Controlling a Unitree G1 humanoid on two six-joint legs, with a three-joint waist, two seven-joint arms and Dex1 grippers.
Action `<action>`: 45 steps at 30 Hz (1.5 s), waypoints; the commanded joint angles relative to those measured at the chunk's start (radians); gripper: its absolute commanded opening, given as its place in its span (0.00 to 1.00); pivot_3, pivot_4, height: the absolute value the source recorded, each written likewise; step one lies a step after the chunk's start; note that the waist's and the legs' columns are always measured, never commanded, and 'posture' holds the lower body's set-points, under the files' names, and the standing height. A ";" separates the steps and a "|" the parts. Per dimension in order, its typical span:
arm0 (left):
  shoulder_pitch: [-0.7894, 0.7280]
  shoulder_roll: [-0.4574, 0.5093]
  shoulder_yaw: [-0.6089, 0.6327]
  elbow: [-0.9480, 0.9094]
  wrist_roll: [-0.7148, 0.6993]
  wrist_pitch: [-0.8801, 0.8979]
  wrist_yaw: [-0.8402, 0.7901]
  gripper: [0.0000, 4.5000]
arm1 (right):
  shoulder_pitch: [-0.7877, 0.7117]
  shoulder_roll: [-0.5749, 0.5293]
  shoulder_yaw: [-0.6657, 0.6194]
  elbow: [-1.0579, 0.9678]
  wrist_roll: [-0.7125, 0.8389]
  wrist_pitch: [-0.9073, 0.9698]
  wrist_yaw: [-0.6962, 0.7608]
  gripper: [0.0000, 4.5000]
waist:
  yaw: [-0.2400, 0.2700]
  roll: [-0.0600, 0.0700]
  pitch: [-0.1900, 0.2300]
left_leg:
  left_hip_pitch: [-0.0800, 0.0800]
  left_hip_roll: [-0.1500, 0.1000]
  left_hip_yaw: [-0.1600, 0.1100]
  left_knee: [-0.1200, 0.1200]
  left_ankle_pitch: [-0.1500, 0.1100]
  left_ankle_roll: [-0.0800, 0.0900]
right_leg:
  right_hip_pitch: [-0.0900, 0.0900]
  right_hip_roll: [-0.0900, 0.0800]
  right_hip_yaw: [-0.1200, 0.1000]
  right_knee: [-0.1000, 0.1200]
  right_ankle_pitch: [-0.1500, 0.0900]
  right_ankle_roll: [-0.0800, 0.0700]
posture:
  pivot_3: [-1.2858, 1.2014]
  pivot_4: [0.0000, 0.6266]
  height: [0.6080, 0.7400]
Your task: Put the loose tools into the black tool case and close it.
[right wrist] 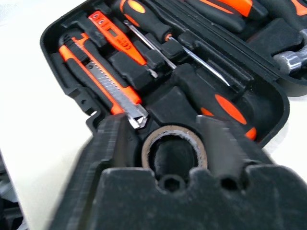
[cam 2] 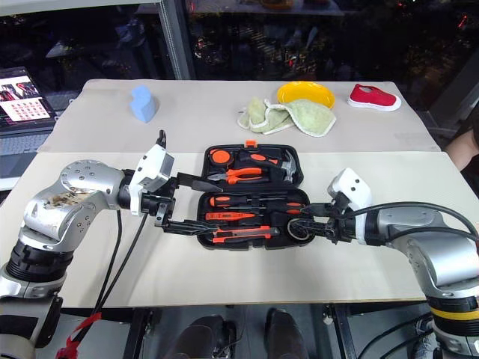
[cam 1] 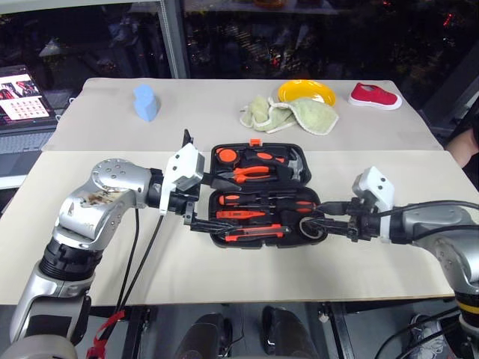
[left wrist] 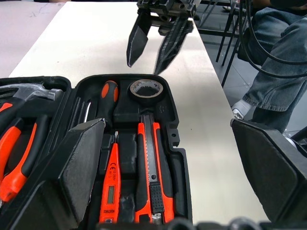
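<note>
Beige cloth-covered surface (cam 1: 112, 269), a second one butted behind it; dark window glass at the back, a laptop (cam 1: 22, 93) off the far left corner. On the rear surface: a blue block (cam 1: 146, 102), a crumpled green towel (cam 1: 292, 116), a yellow plate (cam 1: 307, 92) and a red shoe (cam 1: 374, 96).

The black tool case (cam 1: 258, 196) lies open near the middle of the front surface, long axis running left to right, hinge across the middle, lid half on the far side. Lid half holds the pliers (cam 1: 254, 173) and the hammer (cam 1: 296, 166). Near half holds two screwdrivers (cam 1: 258, 200), the tester pen (cam 1: 241, 215) and the utility knife (cam 1: 251, 233) — all lying lengthwise, parallel to the case's long axis. The screwdriver handles sit toward opposite ends in the wrist views. The tape roll (left wrist: 146, 89) sits flat in its slot at the case's right end, hole up.

Left gripper (cam 1: 196, 202) is at the case's left end, jaws spread wide, holding nothing, one finger either side of the near half's left edge. Right gripper (cam 1: 318, 221) is at the right end, pointing left — jaws partly open, either side of the tape roll, whether touching it cannot be told.
</note>
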 commanded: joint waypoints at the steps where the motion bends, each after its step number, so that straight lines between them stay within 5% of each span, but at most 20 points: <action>1: -0.022 0.002 0.008 -0.013 -0.002 -0.019 -0.006 1.00 | -0.015 0.005 0.038 0.009 -0.033 -0.056 -0.010 0.21 | 0.000 0.000 0.000 | 0.000 0.000 0.000 0.000 0.000 0.000 | 0.000 0.000 0.000 0.000 0.000 0.000 | 0.52 0.24 0.94; 4: -0.026 0.004 0.008 -0.011 -0.001 -0.017 -0.008 1.00 | -0.019 0.018 0.090 0.055 -0.074 -0.097 -0.014 0.00 | 0.000 0.000 0.000 | 0.000 0.000 0.000 0.000 0.001 0.001 | 0.000 0.000 0.000 0.000 0.000 0.000 | 0.52 0.24 0.94; 12: -0.030 0.007 0.010 -0.006 0.003 -0.016 -0.010 1.00 | 0.002 0.012 0.161 0.132 -0.177 -0.169 -0.027 0.00 | 0.001 0.000 0.000 | 0.001 0.000 0.000 0.000 0.001 0.001 | 0.001 0.000 -0.001 0.000 0.000 0.000 | 0.52 0.24 0.94; 23: 0.068 0.049 0.078 0.159 0.092 -0.038 0.103 1.00 | 0.037 -0.002 -0.284 0.030 0.155 0.039 -0.055 0.00 | 0.001 0.000 0.000 | 0.001 0.000 0.000 -0.001 0.001 0.002 | 0.000 0.001 0.000 0.000 0.000 0.000 | 0.52 0.24 0.94; 29: 0.060 -0.010 0.046 0.288 0.203 -0.050 0.260 1.00 | 0.069 -0.009 -0.244 0.168 0.004 -0.080 -0.127 0.00 | 0.006 0.000 0.000 | 0.001 0.000 0.000 -0.001 0.001 0.001 | 0.001 0.000 0.000 0.000 0.000 0.000 | 0.52 0.24 0.94; 32: 0.052 -0.059 0.027 0.350 0.242 -0.066 0.306 0.84 | 0.020 0.035 -0.168 0.285 -0.082 -0.167 -0.175 0.00 | 0.004 0.000 0.000 | 0.001 0.000 0.000 -0.001 0.001 0.001 | 0.001 0.000 0.001 0.000 0.000 0.000 | 0.52 0.24 0.94; 42: 0.053 -0.134 -0.023 0.415 0.313 -0.109 0.338 0.04 | -0.046 0.090 -0.005 0.424 -0.208 -0.341 -0.133 0.00 | -0.001 0.001 -0.001 | 0.002 0.000 0.002 -0.001 0.001 0.002 | 0.000 0.000 0.002 0.001 0.000 0.000 | 0.52 0.24 0.94; 45: 0.051 -0.136 -0.013 0.423 0.326 -0.098 0.358 0.01 | -0.071 0.109 0.007 0.454 -0.220 -0.357 -0.132 0.00 | 0.000 0.001 -0.001 | 0.003 0.000 0.002 -0.001 0.000 -0.001 | 0.001 0.000 0.002 0.002 0.000 0.000 | 0.52 0.24 0.94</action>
